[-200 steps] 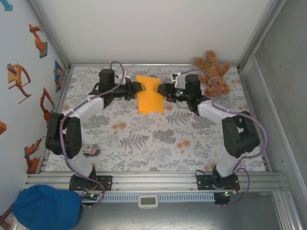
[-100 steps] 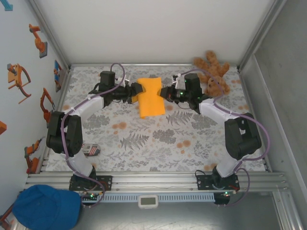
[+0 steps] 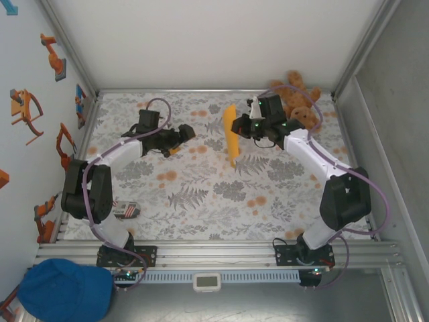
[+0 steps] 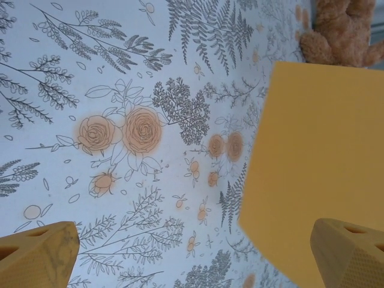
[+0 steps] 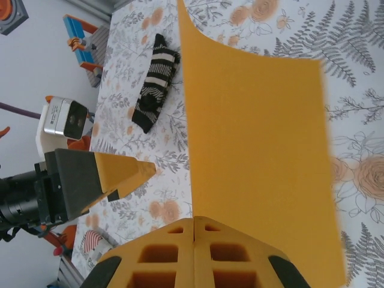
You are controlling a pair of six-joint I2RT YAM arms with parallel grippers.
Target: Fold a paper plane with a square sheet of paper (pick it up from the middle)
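The square sheet of paper [image 3: 231,139] is orange-yellow and hangs upright, edge-on from above, over the far middle of the table. My right gripper [image 3: 234,127] is shut on its edge. In the right wrist view the closed gripper [image 5: 195,223] pinches the sheet's [image 5: 258,138] near edge, and the sheet curves away from it. My left gripper [image 3: 181,136] stands open to the left of the sheet, apart from it. In the left wrist view nothing lies between its spread fingertips [image 4: 39,255], and the sheet [image 4: 318,162] stands to the right.
A brown teddy bear [image 3: 299,100] lies in the far right corner, just behind my right arm. A striped black-and-white sock [image 5: 155,81] lies on the floral table cover [image 3: 221,194]. A small red-striped item [image 3: 125,210] sits by the left arm's base. Walls enclose three sides.
My left gripper opened, let go of the sheet and drew back to the left. My right gripper shut on the sheet and turned it from facing up in the air between both grippers to hanging upright.
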